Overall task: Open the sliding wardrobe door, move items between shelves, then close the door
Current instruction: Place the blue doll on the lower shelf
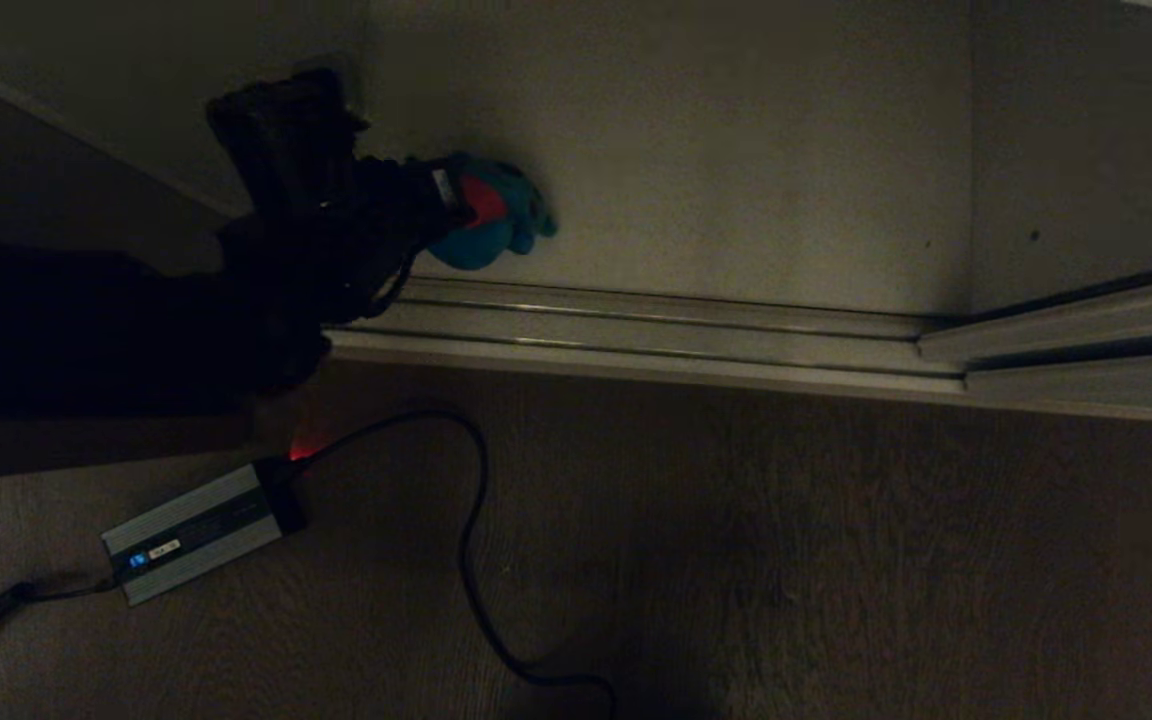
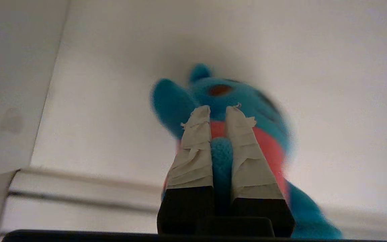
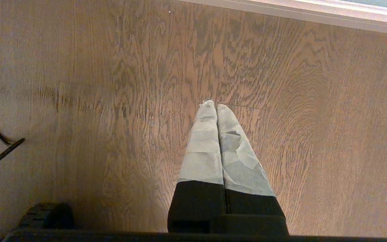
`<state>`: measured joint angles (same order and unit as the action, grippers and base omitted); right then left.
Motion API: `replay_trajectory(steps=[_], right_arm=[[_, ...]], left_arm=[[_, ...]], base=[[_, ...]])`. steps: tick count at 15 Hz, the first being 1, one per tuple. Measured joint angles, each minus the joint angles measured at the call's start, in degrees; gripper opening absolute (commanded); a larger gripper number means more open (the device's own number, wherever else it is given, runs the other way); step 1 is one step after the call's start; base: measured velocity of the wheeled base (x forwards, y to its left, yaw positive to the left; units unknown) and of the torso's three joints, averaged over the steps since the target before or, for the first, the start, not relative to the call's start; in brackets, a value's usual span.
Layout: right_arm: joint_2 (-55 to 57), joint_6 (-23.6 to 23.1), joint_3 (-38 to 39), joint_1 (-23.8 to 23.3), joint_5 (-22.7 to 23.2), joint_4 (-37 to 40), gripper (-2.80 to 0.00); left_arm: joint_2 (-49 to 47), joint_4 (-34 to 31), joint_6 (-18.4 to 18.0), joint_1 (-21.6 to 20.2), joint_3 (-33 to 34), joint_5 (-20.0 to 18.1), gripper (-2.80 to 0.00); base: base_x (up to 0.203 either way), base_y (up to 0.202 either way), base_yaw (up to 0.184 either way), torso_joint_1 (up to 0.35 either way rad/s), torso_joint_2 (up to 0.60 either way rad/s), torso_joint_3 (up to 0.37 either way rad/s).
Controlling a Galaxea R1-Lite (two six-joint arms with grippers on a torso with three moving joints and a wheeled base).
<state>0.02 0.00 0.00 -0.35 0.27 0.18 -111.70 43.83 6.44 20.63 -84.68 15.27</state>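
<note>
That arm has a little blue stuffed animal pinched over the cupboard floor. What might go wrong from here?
1. The left gripper pinches only a thin fold of the teal-blue plush toy with the red belly; the soft toy may slip out.
2. The toy hangs close to the pale metal sliding-door tracks; dropped there, it could block the door.
3. A black cable from the grey power brick loops across the wooden floor; the wheels might snag it.

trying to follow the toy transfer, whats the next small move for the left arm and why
Probably lower the toy the rest of the way onto the white shelf, then let go. The left gripper is shut on a blue part in front of its red belly, and the head view shows it low over the shelf, just past the door track. Whether it already touches the board is unclear. The right gripper hangs shut over the floor.
</note>
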Motion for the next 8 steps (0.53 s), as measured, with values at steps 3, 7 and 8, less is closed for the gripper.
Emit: replay_trajectory(steps=[3,7,8], right_arm=[[0.0,0.0,0.0,0.0,0.0,0.0,-2.8],[0.0,0.0,0.0,0.0,0.0,0.0,-2.8],[0.0,0.0,0.0,0.0,0.0,0.0,-2.8]], left_arm=[[-6.3,8.2,-1.1,0.8,-5.0,7.0,-2.8],[-11.1,20.0,-7.0,1.9,-5.7,10.3,-2.8],[-11.8,20.1,-7.2,2.0,-5.0,10.4,-2.8]], base=[[0.0,0.0,0.0,0.0,0.0,0.0],[0.0,0.0,0.0,0.0,0.0,0.0],[0.0,0.0,0.0,0.0,0.0,0.0]])
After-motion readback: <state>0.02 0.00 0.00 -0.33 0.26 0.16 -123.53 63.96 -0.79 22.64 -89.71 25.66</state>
